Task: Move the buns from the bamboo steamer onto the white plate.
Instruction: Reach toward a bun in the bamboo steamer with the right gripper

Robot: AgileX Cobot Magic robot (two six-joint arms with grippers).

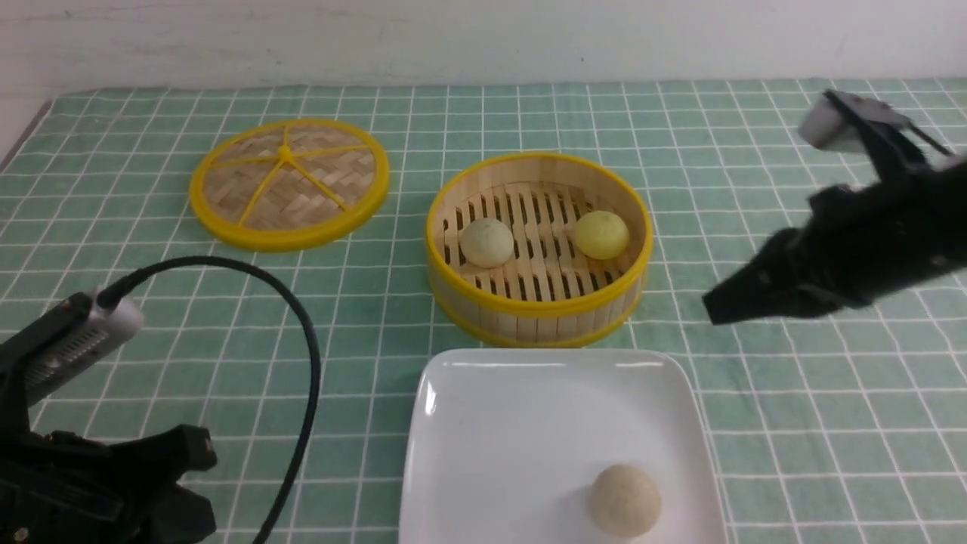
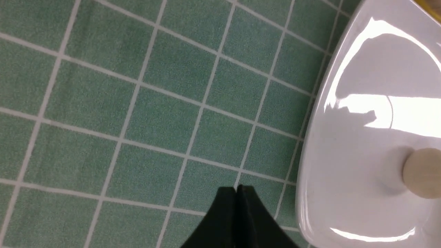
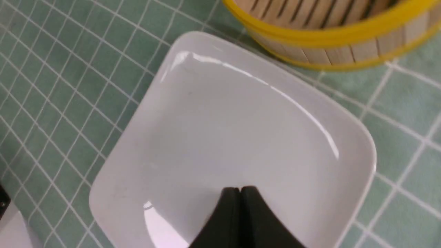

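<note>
The bamboo steamer (image 1: pixel 529 306) stands mid-table with the pale cream bun (image 1: pixel 486 242) on the left of its floor and the bright yellow bun (image 1: pixel 601 234) on the right. The white plate (image 1: pixel 514 423) lies just in front of it and carries a browner tan bun (image 1: pixel 625 500). My right gripper (image 1: pixel 714 308) hovers to the right of the steamer, shut and empty; its wrist view shows the shut tips (image 3: pixel 239 189) over the plate (image 3: pixel 224 137), with the steamer wall (image 3: pixel 330 34) beyond. My left gripper (image 2: pixel 237 188) is shut over the cloth beside the plate (image 2: pixel 344 155).
The flat woven lid (image 1: pixel 288 183) with yellow spokes lies at the back left. A black cable (image 1: pixel 306 363) loops over the green checked cloth between the left arm (image 1: pixel 91 483) and the plate. The tan bun (image 2: pixel 422 172) shows in the left wrist view.
</note>
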